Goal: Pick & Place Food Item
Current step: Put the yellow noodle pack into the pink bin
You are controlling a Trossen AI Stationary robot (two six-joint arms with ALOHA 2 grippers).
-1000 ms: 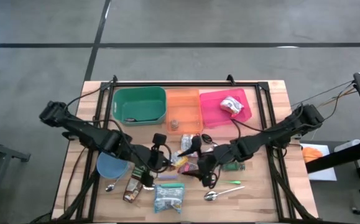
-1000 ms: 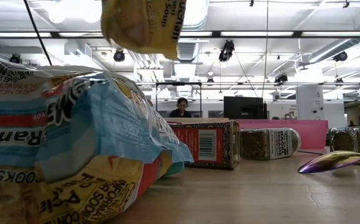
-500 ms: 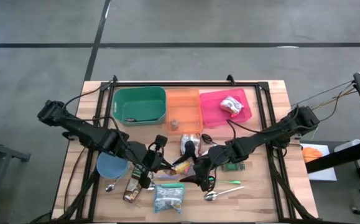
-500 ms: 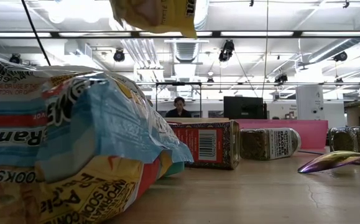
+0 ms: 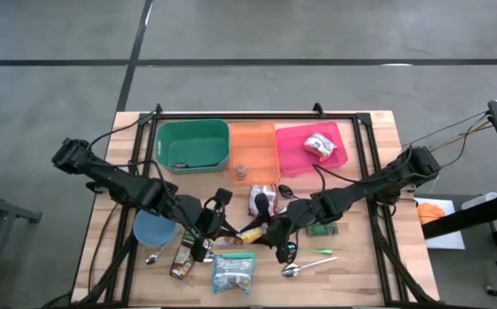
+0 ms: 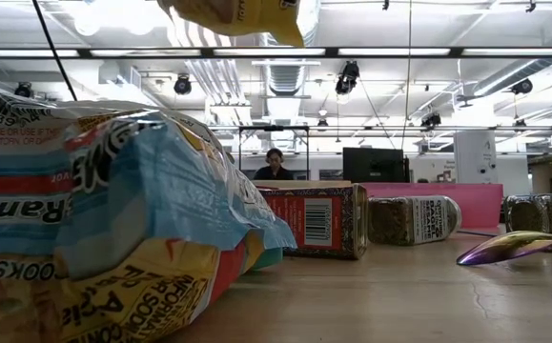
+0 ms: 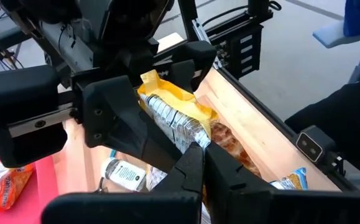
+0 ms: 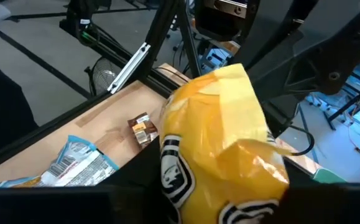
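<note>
Wooden bench under both arms — green bin, orange bin and pink bin along its upper edge.
Lower centre of the high view: the yellow snack packet hangs above the boards between the left gripper — jaws closed on its silvery end — and the right gripper, jaws closing around its other end. A ramen packet lies below.

Three bins sit in a row: one green bin, one orange bin, one pink bin; at least three spoons; one blue bowl
</note>
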